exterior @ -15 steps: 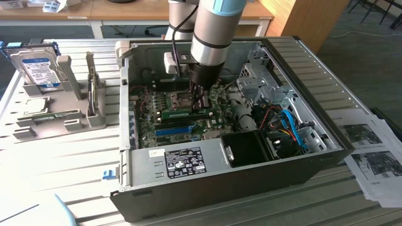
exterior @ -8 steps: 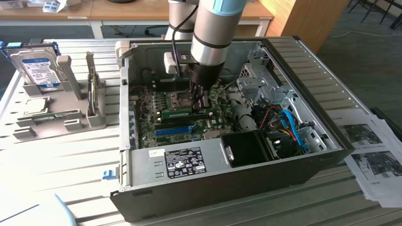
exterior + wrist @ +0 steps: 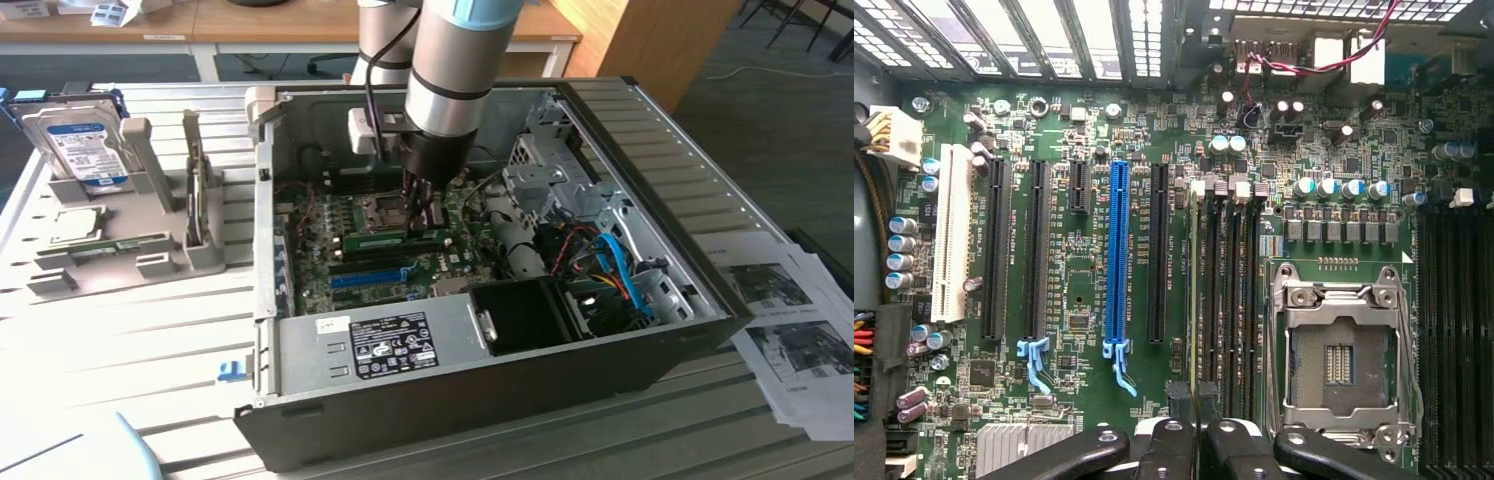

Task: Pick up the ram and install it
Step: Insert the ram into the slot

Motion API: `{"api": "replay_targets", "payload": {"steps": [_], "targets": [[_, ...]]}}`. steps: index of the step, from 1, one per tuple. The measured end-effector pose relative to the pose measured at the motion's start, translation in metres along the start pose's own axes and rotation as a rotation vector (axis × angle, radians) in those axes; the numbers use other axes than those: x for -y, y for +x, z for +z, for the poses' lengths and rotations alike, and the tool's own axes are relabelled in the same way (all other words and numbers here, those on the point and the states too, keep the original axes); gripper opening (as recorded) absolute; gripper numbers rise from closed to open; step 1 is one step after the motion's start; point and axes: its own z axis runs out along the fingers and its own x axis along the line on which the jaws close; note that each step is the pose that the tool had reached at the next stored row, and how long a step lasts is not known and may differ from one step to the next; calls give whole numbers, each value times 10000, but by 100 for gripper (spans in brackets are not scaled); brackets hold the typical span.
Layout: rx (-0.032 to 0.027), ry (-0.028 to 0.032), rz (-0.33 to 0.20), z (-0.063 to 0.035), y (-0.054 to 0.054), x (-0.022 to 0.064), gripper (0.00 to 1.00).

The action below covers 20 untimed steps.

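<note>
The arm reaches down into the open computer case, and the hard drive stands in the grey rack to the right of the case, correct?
Wrong side: the exterior view shows the hard drive in the grey rack on that view's left of the computer case. The arm does reach down into the case.

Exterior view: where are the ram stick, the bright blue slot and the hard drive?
ram stick [image 3: 383, 240]: exterior view, middle of its long green board.
blue slot [image 3: 367, 276]: exterior view, middle of the blue plastic strip.
hard drive [image 3: 83, 150]: exterior view, on its blue-and-white label.
</note>
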Motion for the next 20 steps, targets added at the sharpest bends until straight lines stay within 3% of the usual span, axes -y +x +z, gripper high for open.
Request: {"api": "replay_targets", "payload": {"steps": [20], "targets": [[0,35,-1,38,-18,3,11]]}}
